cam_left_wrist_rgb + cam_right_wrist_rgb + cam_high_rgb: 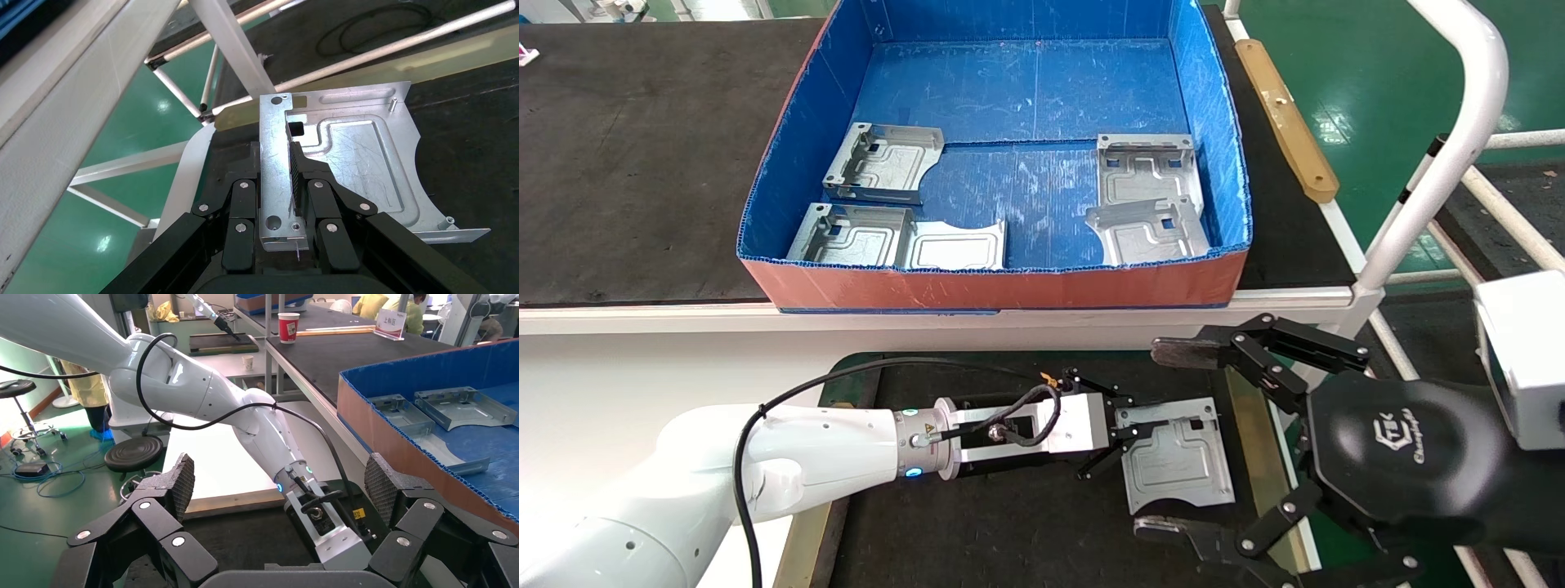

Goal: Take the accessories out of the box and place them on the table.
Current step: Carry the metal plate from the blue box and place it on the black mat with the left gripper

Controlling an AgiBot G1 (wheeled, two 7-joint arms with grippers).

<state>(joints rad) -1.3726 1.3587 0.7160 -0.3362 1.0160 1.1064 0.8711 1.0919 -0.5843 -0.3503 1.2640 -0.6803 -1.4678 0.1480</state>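
Observation:
My left gripper (1124, 433) is shut on the folded flange of a silver accessory plate (1177, 457) and holds it flat, low over the table's dark mat (1009, 523). In the left wrist view the jaws (275, 171) clamp the flange and the plate (361, 165) stretches away from them. My right gripper (1169, 441) is open and empty at the table's right side, its fingers either side of the held plate; it is also wide open in its own wrist view (281, 481). The box (1009, 286) holds several more plates (883, 163) (1144, 167).
The box stands on a long black mat (641, 147) behind a white rail (641, 318). A white tube frame (1459, 139) rises at the right over green floor. A tan strip (1246, 441) edges the table's mat. A wooden bar (1287, 114) lies right of the box.

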